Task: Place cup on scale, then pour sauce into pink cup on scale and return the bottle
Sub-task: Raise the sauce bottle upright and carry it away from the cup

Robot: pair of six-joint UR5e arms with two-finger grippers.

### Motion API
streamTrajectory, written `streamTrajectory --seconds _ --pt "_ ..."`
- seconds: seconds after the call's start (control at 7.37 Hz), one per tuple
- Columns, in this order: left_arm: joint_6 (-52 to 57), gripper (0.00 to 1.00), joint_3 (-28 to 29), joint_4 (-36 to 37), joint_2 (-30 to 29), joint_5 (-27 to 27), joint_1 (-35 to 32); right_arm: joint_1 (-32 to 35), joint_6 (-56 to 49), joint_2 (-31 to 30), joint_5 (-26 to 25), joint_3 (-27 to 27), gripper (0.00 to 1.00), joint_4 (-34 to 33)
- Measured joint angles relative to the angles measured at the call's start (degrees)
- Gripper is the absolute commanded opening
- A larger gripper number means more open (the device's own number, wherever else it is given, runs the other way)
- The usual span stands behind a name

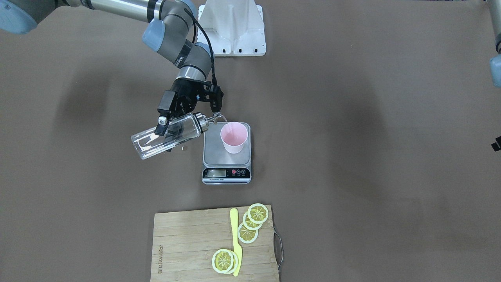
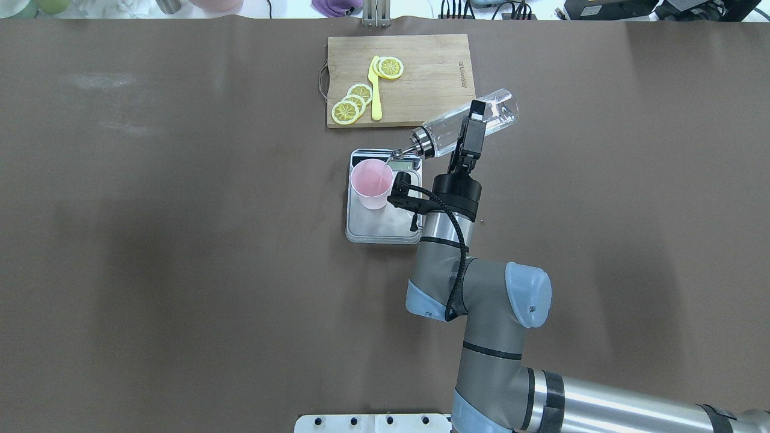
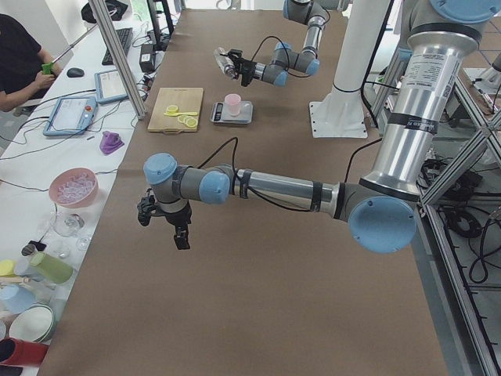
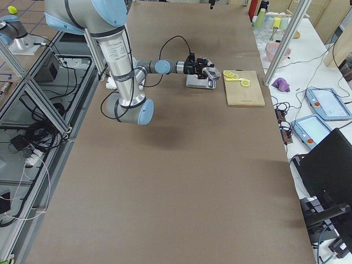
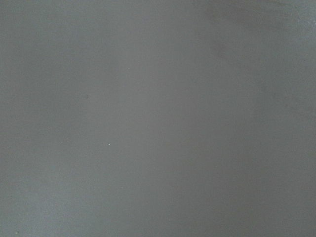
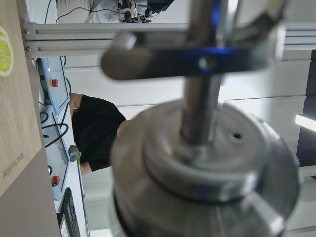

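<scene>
The pink cup (image 1: 233,137) stands upright on the silver scale (image 1: 227,158), toward its robot-side half. My right gripper (image 1: 169,126) is shut on the clear glass bottle (image 1: 168,136) and holds it tilted, base raised. The silver spout (image 1: 217,117) is over the cup's rim. In the overhead view, clear sauce (image 2: 385,171) appears to run as a thin stream from the spout into the cup (image 2: 372,185). The right wrist view is filled by the metal cap (image 6: 207,173). My left gripper (image 3: 166,225) hangs over bare table far from the scale; it is open.
A wooden cutting board (image 1: 188,243) with lemon slices (image 1: 253,221) and a yellow knife (image 1: 236,243) lies beyond the scale on the operators' side. The robot's white base (image 1: 231,27) stands behind the scale. Bowls, cups and tablets line the operators' bench (image 3: 74,188).
</scene>
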Motion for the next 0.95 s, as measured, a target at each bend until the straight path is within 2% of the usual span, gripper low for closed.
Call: streamTrajectory --seconds 0.27,0.68,0.95 --pt "0.0 0.98 0.1 0.0 -0.1 0.0 0.0 0.0 0.2 0.0 1.4 0.2 0.0 2.7" --pt "0.0 0.98 0.1 0.0 -0.1 0.1 0.0 -0.6 1.4 -2.0 7.5 0.2 0.0 16.9" --pt "0.0 0.98 0.1 -0.2 -0.1 0.1 0.0 -0.8 4.9 -2.2 12.7 2.5 0.0 19.6"
